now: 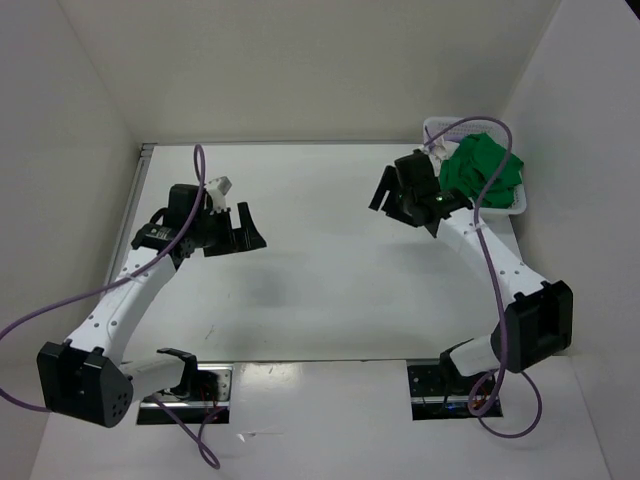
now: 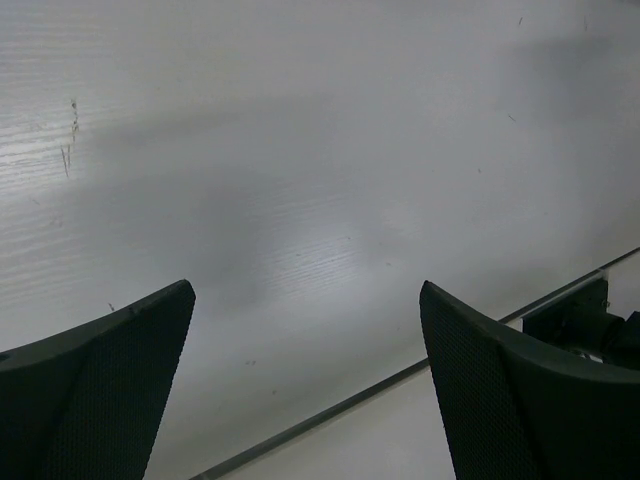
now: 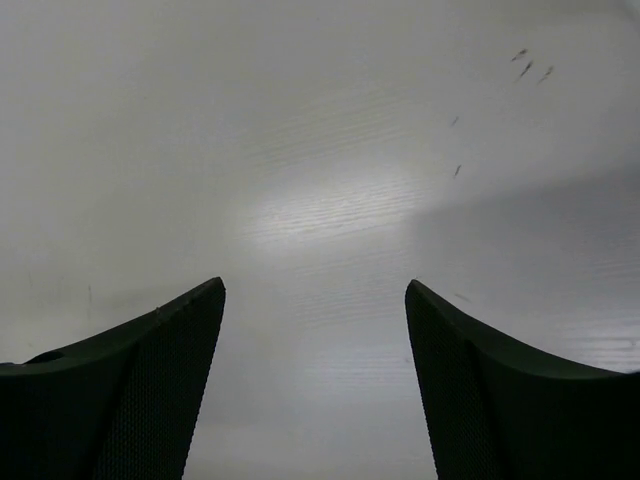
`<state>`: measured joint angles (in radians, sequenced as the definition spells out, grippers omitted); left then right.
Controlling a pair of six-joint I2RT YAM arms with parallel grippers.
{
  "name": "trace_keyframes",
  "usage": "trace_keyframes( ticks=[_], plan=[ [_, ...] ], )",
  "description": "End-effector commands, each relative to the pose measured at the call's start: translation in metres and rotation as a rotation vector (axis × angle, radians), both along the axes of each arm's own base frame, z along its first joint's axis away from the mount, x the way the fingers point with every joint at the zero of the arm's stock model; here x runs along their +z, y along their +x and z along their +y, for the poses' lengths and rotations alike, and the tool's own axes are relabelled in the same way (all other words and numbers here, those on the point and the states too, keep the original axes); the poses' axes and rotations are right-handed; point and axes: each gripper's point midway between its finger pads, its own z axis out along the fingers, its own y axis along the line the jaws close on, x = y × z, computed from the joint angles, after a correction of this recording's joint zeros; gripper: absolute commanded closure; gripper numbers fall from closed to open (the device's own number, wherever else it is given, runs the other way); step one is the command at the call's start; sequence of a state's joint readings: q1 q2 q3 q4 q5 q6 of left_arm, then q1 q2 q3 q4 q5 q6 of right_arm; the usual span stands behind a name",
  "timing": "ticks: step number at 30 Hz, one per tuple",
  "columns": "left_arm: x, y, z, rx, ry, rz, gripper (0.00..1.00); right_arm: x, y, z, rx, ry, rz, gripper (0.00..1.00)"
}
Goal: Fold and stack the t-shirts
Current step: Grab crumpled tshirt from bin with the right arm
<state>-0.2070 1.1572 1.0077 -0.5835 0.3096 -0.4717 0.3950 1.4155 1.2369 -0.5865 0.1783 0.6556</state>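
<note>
The bright green t-shirt (image 1: 482, 172) lies crumpled in the white lattice basket (image 1: 436, 126) at the back right. A bit of white cloth (image 1: 438, 149) shows at its left edge. The lavender t-shirt is hidden or out of view. My right gripper (image 1: 398, 200) is open and empty over the table, just left of the basket. In the right wrist view the right gripper (image 3: 315, 288) has only bare table between its fingers. My left gripper (image 1: 245, 231) is open and empty at the middle left. The left wrist view (image 2: 306, 292) also shows only table.
White walls close the table on the left, back and right. The table's near edge seam (image 2: 400, 372) and a black arm mount (image 2: 580, 322) show in the left wrist view. Purple cables (image 1: 200, 165) loop over both arms.
</note>
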Motion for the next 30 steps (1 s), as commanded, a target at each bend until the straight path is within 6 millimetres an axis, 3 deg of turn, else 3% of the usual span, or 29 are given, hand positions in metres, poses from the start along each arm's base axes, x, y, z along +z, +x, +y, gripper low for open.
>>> trace_keyframes(
  ticks=[1,3,4,7,8,9,10,12,14,15,18,20,23,26,30],
  plan=[
    [0.011,-0.003,-0.002,-0.058,0.000,-0.060,0.00,0.051,0.017,-0.046,-0.112,-0.013,-0.111,0.24],
    [0.015,-0.003,-0.004,-0.082,-0.004,-0.085,0.00,0.065,0.024,-0.072,-0.165,-0.028,-0.130,0.34],
    [0.018,-0.007,-0.007,-0.097,-0.021,-0.105,0.00,0.075,0.029,-0.100,-0.224,-0.057,-0.150,0.46],
    [0.021,-0.010,-0.014,-0.119,-0.068,-0.139,0.00,0.086,0.037,-0.153,-0.354,-0.133,-0.165,0.72],
    [0.018,-0.011,-0.015,-0.119,-0.081,-0.134,0.00,0.096,0.038,-0.164,-0.380,-0.147,-0.188,0.77],
    [0.009,-0.014,-0.017,-0.119,-0.093,-0.111,0.00,0.097,0.041,-0.174,-0.404,-0.164,-0.185,0.83],
    [0.012,-0.013,-0.019,-0.114,-0.118,-0.121,0.00,0.093,0.043,-0.193,-0.446,-0.199,-0.171,0.86],
    [0.010,-0.016,-0.025,-0.136,-0.148,-0.116,0.00,0.093,0.051,-0.208,-0.480,-0.215,-0.175,0.90],
    [0.005,-0.017,-0.027,-0.130,-0.166,-0.102,0.26,0.078,0.059,-0.222,-0.504,-0.244,-0.132,0.88],
    [0.010,-0.017,-0.028,-0.138,-0.175,-0.121,0.47,0.076,0.067,-0.231,-0.518,-0.253,-0.130,0.74],
    [0.002,-0.019,-0.027,-0.136,-0.171,-0.093,0.65,0.074,0.082,-0.242,-0.540,-0.251,-0.147,0.46],
    [0.001,-0.018,-0.026,-0.133,-0.158,-0.099,0.67,0.060,0.093,-0.249,-0.541,-0.265,-0.112,0.41],
    [0.001,-0.023,-0.029,-0.122,-0.198,-0.066,0.55,0.041,0.106,-0.262,-0.574,-0.292,-0.081,0.37],
    [0.001,-0.026,-0.033,-0.128,-0.228,-0.051,0.45,0.032,0.118,-0.275,-0.597,-0.330,-0.079,0.36],
    [0.002,-0.024,-0.031,-0.112,-0.216,-0.064,0.40,0.036,0.139,-0.289,-0.618,-0.365,-0.092,0.35]
  ],
)
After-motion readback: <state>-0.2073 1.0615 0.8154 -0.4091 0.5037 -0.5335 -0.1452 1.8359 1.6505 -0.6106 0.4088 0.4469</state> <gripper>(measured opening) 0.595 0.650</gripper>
